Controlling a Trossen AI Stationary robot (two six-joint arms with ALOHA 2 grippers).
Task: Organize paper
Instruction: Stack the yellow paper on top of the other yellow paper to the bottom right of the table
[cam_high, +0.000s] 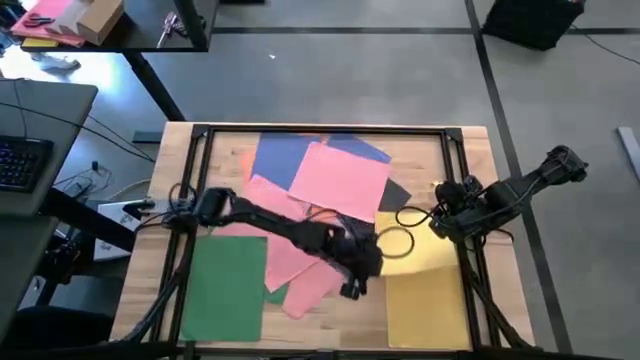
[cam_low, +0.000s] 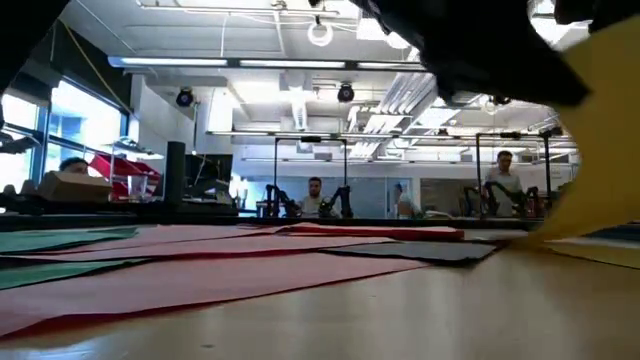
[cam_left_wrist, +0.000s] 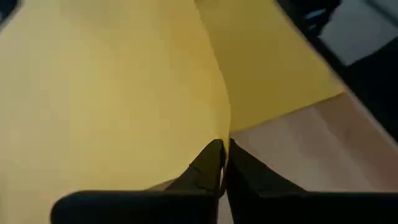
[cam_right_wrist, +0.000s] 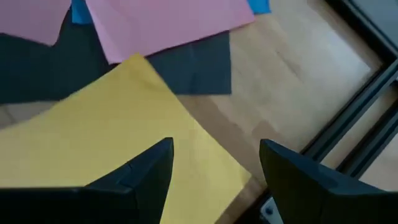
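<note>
worktop (cam_high: 470, 150): light wood, dark frame rails along its edges, sheets spread over most of it
green sheet (cam_high: 226, 285): flat, well off to the left arm's base side of the left pincer
yellow sheet (cam_high: 428, 300): flat, right beside the left pincer, on its side toward the right arm
lifted yellow sheet (cam_left_wrist: 112, 93): pinched at its edge by the left pincer, bowed up off the wood; its free corner lies just ahead of the right pincer
pink sheet (cam_high: 340, 178): beyond the left pincer, overlapping blue sheet (cam_high: 280, 155) and dark grey sheet (cam_right_wrist: 193, 68)
left pincer (cam_left_wrist: 222, 163): fingers closed on the lifted yellow sheet
right pincer (cam_right_wrist: 214, 171): fingers apart, gripping nothing, over the yellow sheet's edge near the frame rail
</note>
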